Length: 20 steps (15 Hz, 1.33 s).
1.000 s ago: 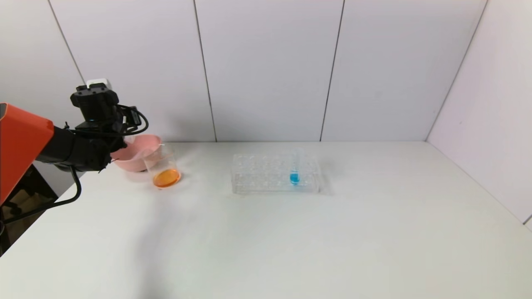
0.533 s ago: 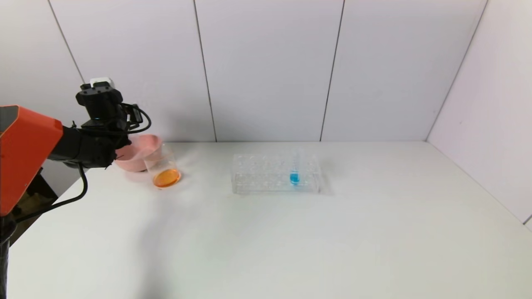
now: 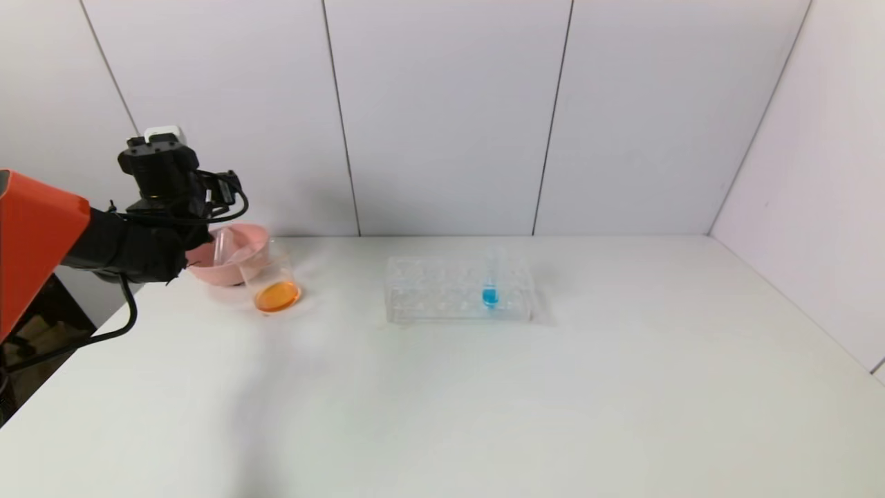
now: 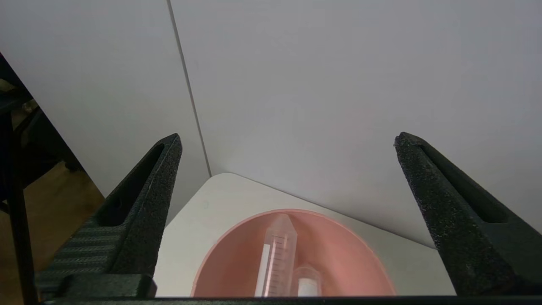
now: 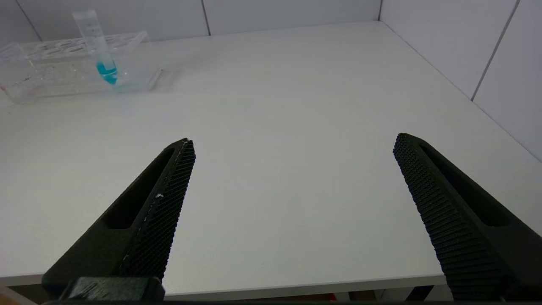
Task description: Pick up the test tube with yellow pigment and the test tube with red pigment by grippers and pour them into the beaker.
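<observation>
Tube, emptied, lies in the pink bowl at lower centre, between your left gripper's spread, empty fingers, long axis pointing away.

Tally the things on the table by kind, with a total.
Test tubes: 3, two empty in the pink bowl, one with blue liquid in the rack
Bowls: 1
Beakers: 1
Racks: 1
Total: 6
</observation>
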Motion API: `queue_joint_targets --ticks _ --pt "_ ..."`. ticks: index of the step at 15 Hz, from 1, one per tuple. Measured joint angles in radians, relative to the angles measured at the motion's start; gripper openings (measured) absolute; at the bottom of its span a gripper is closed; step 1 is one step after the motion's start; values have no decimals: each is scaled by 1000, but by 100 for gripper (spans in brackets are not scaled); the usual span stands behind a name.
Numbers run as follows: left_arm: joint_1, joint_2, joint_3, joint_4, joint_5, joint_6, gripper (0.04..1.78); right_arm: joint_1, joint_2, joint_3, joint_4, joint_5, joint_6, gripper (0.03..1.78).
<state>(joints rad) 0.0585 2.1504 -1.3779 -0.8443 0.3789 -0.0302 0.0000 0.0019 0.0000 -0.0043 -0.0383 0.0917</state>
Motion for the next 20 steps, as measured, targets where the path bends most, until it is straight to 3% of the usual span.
queue_joint_targets --ticks 3,10,13,20 --pt "-24 -155 124 58 -75 -3 178 0 0 0 0 0 0 171" --pt "-42 -690 554 98 -419 6 177 0 0 0 0 0 0 171" --pt "-42 -965 662 195 -460 38 178 0 0 0 0 0 0 171" --pt "-42 -1616 753 667 -471 118 177 0 0 0 0 0 0 171"
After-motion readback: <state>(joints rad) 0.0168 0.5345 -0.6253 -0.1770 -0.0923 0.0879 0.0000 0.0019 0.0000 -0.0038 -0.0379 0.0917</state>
